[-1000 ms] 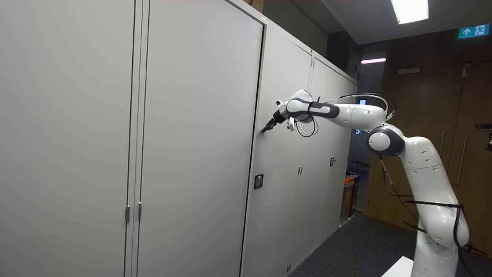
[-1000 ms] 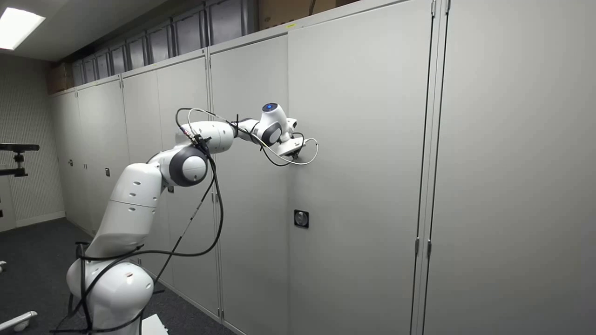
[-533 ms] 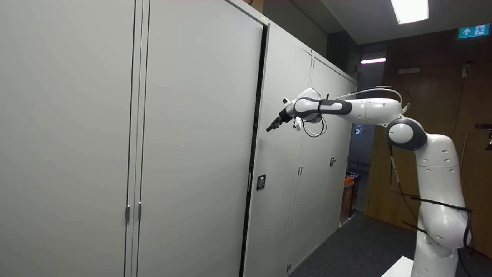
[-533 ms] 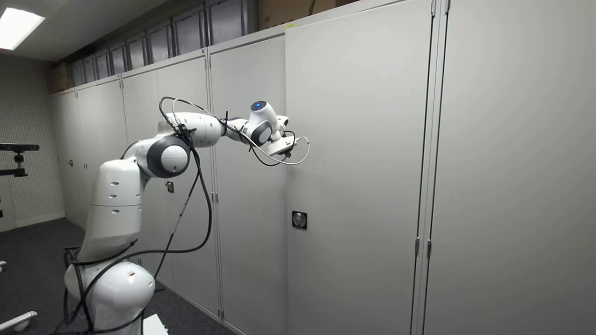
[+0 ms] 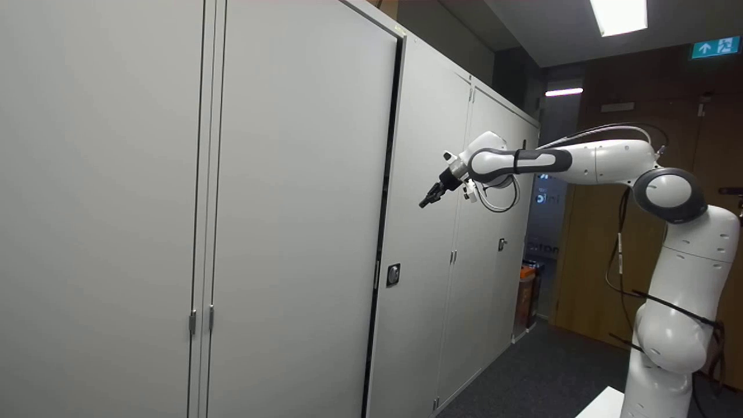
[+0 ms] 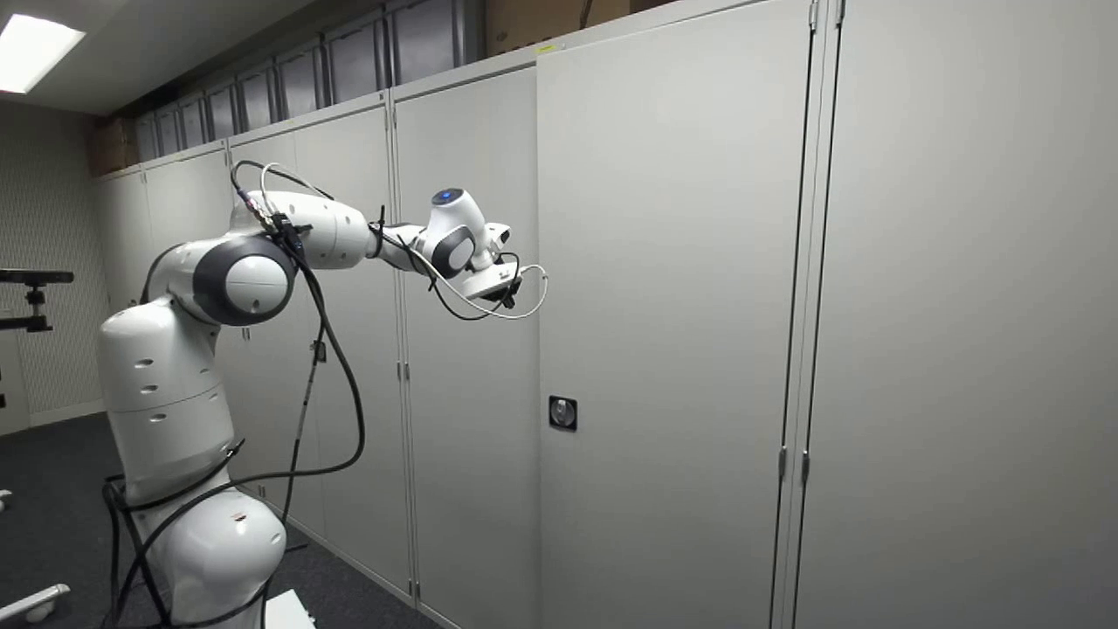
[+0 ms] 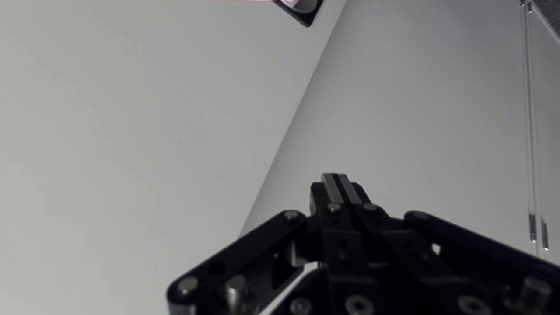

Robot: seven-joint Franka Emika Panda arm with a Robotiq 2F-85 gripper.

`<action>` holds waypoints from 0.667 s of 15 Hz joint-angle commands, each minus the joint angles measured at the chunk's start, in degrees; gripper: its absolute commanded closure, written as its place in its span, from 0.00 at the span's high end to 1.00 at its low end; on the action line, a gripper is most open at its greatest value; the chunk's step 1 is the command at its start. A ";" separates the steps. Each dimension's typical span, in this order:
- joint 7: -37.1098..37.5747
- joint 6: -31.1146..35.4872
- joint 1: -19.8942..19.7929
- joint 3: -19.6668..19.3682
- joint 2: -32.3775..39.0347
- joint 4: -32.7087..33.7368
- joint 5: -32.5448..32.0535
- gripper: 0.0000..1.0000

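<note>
My gripper [image 5: 422, 204] hangs in front of a tall light-grey cabinet door [image 5: 418, 232], apart from its surface. In the wrist view the gripper [image 7: 336, 176] is shut, its pads [image 7: 331, 188] side by side and nothing held. That door carries a square black lock [image 5: 393, 274] near its free edge, and the lock [image 6: 562, 413] shows below the gripper's height. A thin dark gap runs down the free edge, so the door stands slightly ajar. Beside it is the neighbouring door [image 5: 302, 203]. Only a corner of the lock [image 7: 304, 8] enters the wrist view. In an exterior view the hand hides the fingertips.
More grey cabinets [image 6: 349, 288] line the wall on both sides, with grey crates [image 6: 358, 61] on top. A bin with an orange lid [image 5: 526, 271] stands beyond the row. Loose black cables [image 6: 349, 393] hang from the arm [image 6: 253, 288]. A white base [image 5: 603, 403] sits under it.
The gripper, at the door's edge a second ago, has drawn back from it with the whole arm. The door swung slightly outward, widening the dark gap, which then narrowed a little.
</note>
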 commanded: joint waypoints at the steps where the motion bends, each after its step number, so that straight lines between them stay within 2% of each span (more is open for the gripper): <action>1: 1.98 -1.24 -2.65 2.66 -10.27 -10.92 0.41 0.00; 8: 2.73 -14.01 -1.94 1.11 -20.81 -16.97 0.59 0.00; 9: 2.47 -15.71 -1.76 0.86 -21.89 -17.30 0.81 0.07; 10: 2.40 -17.00 -1.69 0.69 -22.76 -17.59 0.88 0.19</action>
